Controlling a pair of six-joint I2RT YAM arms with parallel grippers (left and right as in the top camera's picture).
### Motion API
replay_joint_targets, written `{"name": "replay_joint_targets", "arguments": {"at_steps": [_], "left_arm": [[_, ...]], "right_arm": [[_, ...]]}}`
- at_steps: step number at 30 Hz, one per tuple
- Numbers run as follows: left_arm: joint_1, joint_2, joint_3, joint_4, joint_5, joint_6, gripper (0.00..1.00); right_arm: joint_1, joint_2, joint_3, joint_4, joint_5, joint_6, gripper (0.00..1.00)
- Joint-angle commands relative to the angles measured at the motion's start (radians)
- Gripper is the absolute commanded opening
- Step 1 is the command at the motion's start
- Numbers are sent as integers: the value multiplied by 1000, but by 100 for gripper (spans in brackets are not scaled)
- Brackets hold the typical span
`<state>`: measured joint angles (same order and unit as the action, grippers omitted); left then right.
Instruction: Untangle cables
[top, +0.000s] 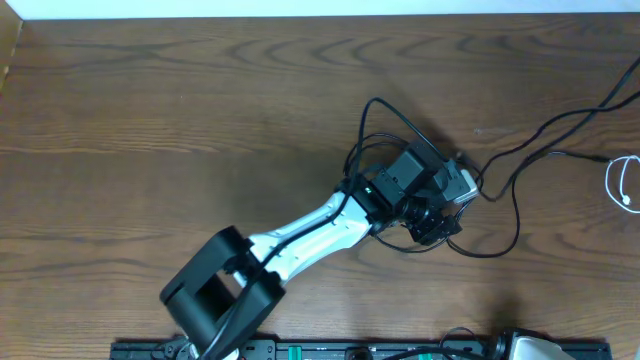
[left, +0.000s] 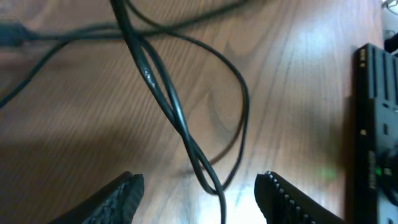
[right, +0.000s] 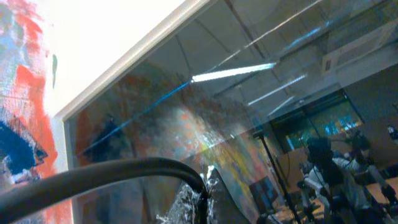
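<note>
Black cables (top: 378, 101) lie in loose loops on the wooden table, around and under my left gripper (top: 437, 228) right of centre. A white cable (top: 624, 185) is curled at the far right edge. In the left wrist view my left gripper (left: 199, 193) is open well above the table. Two crossing black cable strands (left: 163, 90) run down between its fingers (left: 124, 196), touching neither. My right gripper (right: 203, 196) is shut on nothing and points up at the room, away from the table.
A black rail (left: 373, 124) runs along the table's near edge (top: 300, 350), close to the left gripper's right side. A bit of the right arm (top: 520, 345) shows at the bottom right. A thick black arm cable (right: 112, 174) arcs across the right wrist view.
</note>
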<state>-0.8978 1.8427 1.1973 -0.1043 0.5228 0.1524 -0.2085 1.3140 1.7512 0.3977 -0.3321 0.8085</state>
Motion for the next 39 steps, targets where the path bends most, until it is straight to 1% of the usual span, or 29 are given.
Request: {"name": "replay_joint_targets", "arguments": {"at_steps": [1, 7, 11, 14, 15, 16, 17, 18, 19, 20, 25, 29, 32, 33, 39], "left_arm": [[0, 46, -2, 45, 11, -16, 57], [0, 103, -2, 119, 11, -47, 57], [0, 135, -2, 134, 12, -65, 54], [0, 139, -2, 137, 12, -64, 43], [0, 139, -2, 144, 12, -64, 38], [0, 139, -2, 148, 12, -65, 28], [0, 139, -2, 149, 12, -65, 22], [0, 139, -2, 149, 12, -65, 19], [0, 138, -2, 148, 12, -65, 11], [0, 138, -2, 148, 13, -65, 8], [1, 111, -2, 144, 20, -76, 7], [13, 44, -2, 107, 19, -75, 8], [40, -35, -2, 38, 19, -75, 8], [57, -77, -2, -2, 19, -75, 8], [143, -272, -2, -185, 20, -43, 7]], "right_arm": [[0, -2, 9, 3, -19, 18, 1], [0, -2, 9, 2, -34, 18, 1], [0, -2, 9, 2, -49, 17, 1], [0, -2, 9, 2, -49, 18, 1], [0, -2, 9, 1, -49, 17, 1], [0, -2, 9, 1, -51, 17, 1], [0, -1, 9, 0, -55, 17, 1], [0, -1, 9, -2, -56, 17, 1], [0, -1, 9, -9, -56, 16, 1], [0, -1, 9, -14, -56, 13, 1], [0, -1, 9, -74, -55, -43, 1], [0, -1, 8, -149, -39, -123, 1], [-1, -1, 9, -226, -26, -210, 1], [-2, -1, 8, -280, -6, -253, 1], [-1, 14, 8, -513, 91, -406, 1]]}}
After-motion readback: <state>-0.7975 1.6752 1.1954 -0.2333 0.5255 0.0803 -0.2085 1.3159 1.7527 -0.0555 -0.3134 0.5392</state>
